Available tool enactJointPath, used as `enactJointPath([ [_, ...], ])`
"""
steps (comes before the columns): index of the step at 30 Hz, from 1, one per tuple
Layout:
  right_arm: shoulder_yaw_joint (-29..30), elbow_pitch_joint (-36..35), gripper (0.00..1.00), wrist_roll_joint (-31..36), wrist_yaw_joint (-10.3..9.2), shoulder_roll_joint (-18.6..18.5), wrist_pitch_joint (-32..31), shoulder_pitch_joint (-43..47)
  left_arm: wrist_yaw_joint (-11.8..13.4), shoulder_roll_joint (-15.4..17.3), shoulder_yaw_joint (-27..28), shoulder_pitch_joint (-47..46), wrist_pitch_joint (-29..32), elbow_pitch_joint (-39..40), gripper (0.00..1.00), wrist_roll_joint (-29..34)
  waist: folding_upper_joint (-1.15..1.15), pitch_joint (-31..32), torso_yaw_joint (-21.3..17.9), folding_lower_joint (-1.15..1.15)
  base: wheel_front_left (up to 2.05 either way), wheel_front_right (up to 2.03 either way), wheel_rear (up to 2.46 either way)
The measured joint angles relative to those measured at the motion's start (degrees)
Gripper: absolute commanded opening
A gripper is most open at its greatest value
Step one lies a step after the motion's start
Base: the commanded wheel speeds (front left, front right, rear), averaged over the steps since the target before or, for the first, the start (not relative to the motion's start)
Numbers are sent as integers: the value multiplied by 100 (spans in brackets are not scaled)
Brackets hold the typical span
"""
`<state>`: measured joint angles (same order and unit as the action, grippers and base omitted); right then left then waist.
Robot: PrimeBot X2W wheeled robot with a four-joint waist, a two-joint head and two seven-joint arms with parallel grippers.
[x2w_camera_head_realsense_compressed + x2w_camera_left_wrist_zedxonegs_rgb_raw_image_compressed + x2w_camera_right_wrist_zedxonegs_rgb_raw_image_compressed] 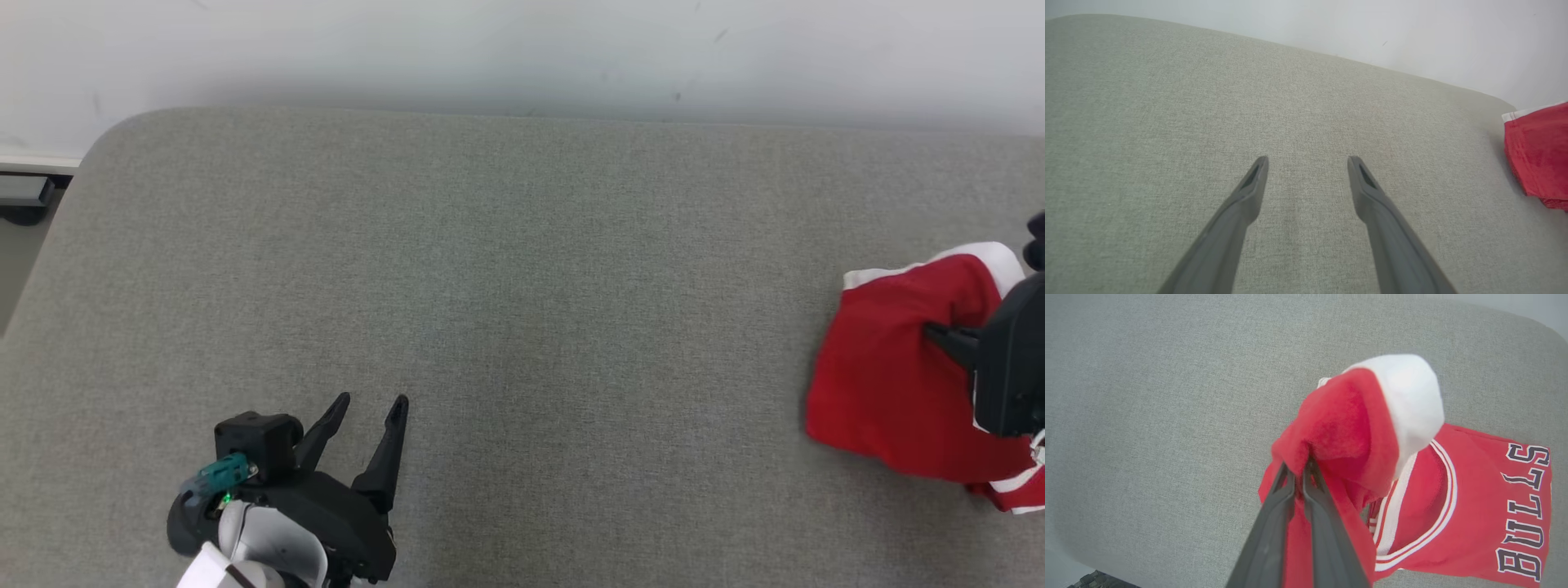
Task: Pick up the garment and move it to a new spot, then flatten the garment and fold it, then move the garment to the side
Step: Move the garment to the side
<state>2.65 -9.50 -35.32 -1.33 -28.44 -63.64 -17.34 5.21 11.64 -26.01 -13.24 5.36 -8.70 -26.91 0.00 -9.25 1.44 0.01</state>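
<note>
The garment (890, 384) is a red jersey with white trim and dark lettering, bunched at the table's right edge. My right gripper (1299, 468) is shut on a lifted fold of the garment (1343, 433), with the rest trailing on the surface below. In the head view the right gripper (939, 333) reaches in from the right edge, fingers buried in the red cloth. My left gripper (374, 403) rests open at the lower left, far from the garment, nothing between its fingers. In the left wrist view its open gripper (1308, 162) hovers over bare fabric, the garment (1539, 155) at the right edge.
The grey fabric-covered table (490, 286) spreads across the head view, with a rounded far-left corner and a pale wall (522, 49) behind it. A dark fixture (24, 196) sits beyond the table's left edge.
</note>
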Motion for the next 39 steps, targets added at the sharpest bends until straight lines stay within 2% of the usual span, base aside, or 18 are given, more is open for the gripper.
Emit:
enactJointPath([
  [2,-92,-52,0,-75,90,9,-93,-104,-19,-7,-8,-23,0,-4,100,0,0,17,36,0,0,0,0],
  [5,-100,-208,0,-335,96,73,-236,-192,-20,-18,-25,-21,14,-64,100,0,0,50,96,0,0,0,0],
  [8,-59,-197,0,-300,126,-99,-457,-85,-19,-10,-15,-5,14,-107,100,0,0,98,148,0,0,0,0],
  [12,168,-124,0,-145,-30,-375,-654,123,-16,57,60,49,7,-98,100,-1,0,144,158,-1,0,0,0],
  [16,315,26,0,8,-179,-493,-817,329,-12,101,93,220,7,-73,100,-1,0,158,91,-1,0,0,0],
  [20,478,188,0,221,-227,-734,-845,364,-11,124,97,235,8,10,100,-1,0,155,5,0,0,0,0],
  [33,448,665,0,1022,-278,-1039,-316,-82,-25,146,-52,145,119,191,100,26,0,-68,-141,0,0,0,0],
  [39,313,816,0,1488,-166,-1419,24,-199,-26,165,-47,83,175,235,100,43,0,-231,-80,0,0,0,0],
])
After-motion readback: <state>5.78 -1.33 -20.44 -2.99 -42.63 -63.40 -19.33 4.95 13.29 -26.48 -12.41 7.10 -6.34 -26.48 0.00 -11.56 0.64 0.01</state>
